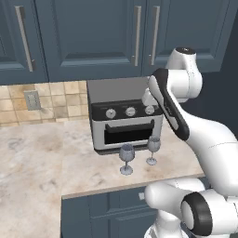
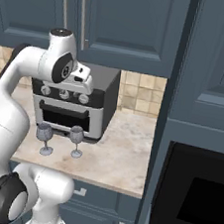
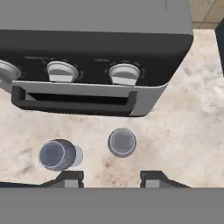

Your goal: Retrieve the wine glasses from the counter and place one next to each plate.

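Dark blue cabinets [image 1: 88, 37] with silver handles hang above a beige marble surface [image 1: 42, 158] that runs over more blue cabinets. A tiled wall behind it carries an outlet [image 1: 31, 100]. To the right, in the right base view, stands a tall blue unit with a black built-in oven [image 2: 198, 195].

On the surface sits a toaster oven [image 1: 123, 116], grey-topped, with a black panel, three knobs and a handle across its door.

Just in front of its door stand two glasses, upright, side by side and apart from each other: the left glass [image 1: 126, 159] nearer the surface's front edge, the right glass [image 1: 153, 149] closer to the oven. From above, the hand view shows the left glass [image 3: 57, 154] slightly off-axis and the right glass [image 3: 122, 142] nearly straight down its bowl.

The tool [image 3: 113, 178] hangs high above the glasses, its fingertips [image 3: 72, 178] spread and pinching nothing; the right glass lies between them in the hand view.
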Robot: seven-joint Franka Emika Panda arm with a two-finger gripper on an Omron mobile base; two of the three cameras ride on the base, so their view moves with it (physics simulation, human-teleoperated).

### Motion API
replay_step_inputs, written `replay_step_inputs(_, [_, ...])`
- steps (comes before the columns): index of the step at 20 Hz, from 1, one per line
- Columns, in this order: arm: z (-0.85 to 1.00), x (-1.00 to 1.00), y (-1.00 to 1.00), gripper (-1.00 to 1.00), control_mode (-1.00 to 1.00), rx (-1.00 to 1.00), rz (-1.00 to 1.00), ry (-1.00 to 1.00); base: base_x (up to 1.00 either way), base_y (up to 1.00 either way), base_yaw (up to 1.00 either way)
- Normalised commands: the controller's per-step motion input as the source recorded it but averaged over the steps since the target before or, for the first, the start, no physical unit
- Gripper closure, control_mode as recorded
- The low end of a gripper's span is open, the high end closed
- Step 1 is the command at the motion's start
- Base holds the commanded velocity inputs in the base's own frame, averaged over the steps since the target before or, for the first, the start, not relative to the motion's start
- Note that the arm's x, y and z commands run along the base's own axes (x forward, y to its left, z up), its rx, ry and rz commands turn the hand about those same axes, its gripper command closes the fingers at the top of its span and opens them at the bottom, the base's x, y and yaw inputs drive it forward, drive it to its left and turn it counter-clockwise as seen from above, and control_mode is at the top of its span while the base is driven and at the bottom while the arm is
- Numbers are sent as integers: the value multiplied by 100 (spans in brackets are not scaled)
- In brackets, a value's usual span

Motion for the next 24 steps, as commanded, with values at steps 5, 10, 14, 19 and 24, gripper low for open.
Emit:
replay_step_inputs(5, [0, -29, -2, -100, -100, 0, 0, -9, 0, 0, 0])
replay_step_inputs(10, [0, -68, -5, -100, -100, 0, -1, -16, 0, 0, 0])
replay_step_inputs(14, [0, -56, 0, -100, -100, 3, -1, -17, 0, 0, 0])
replay_step_inputs(19, [1, -48, 0, -100, -100, 20, -13, -1, 0, 0, 0])
replay_step_inputs(24, [10, -14, 0, -100, -100, 20, -16, 0, 0, 0, 0])
